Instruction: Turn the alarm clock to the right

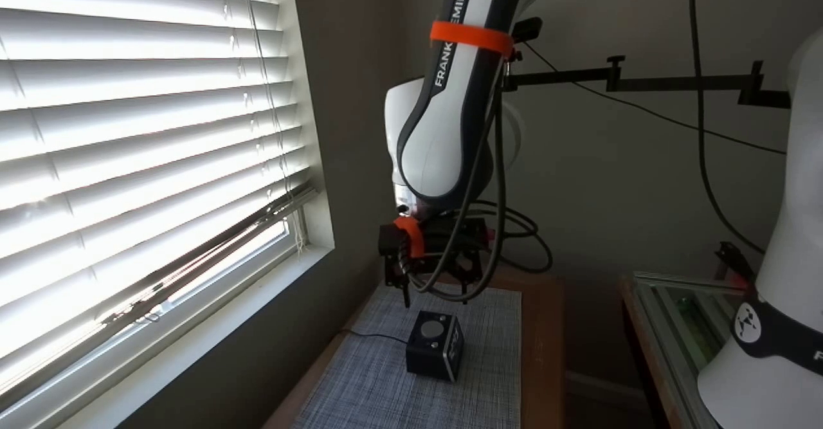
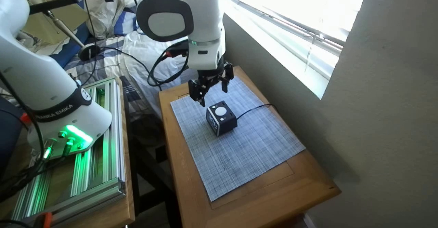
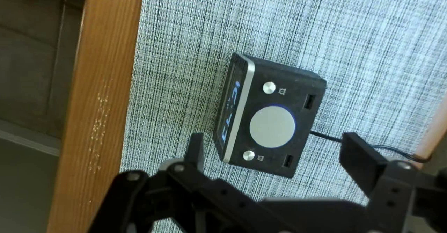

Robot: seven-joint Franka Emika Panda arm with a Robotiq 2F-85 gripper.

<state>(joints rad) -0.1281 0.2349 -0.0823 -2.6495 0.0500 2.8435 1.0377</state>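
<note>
The alarm clock is a small black box with a round light button and silver knobs on top. It sits on the grey woven mat in both exterior views (image 1: 424,357) (image 2: 227,122) and in the wrist view (image 3: 300,121). Its lit display faces left in the wrist view, slightly turned. A thin dark cord (image 3: 324,136) leaves its back. My gripper (image 1: 435,297) (image 2: 214,97) is above the clock and a little beyond it, apart from it. In the wrist view my gripper (image 3: 272,138) is open and empty, its fingers spread wider than the clock.
The mat (image 2: 239,159) lies on a small wooden table (image 2: 273,193) beside a wall and a window with blinds (image 1: 161,127). A metal-framed stand (image 2: 116,146) carries the robot base. A bed (image 2: 137,50) is behind the table.
</note>
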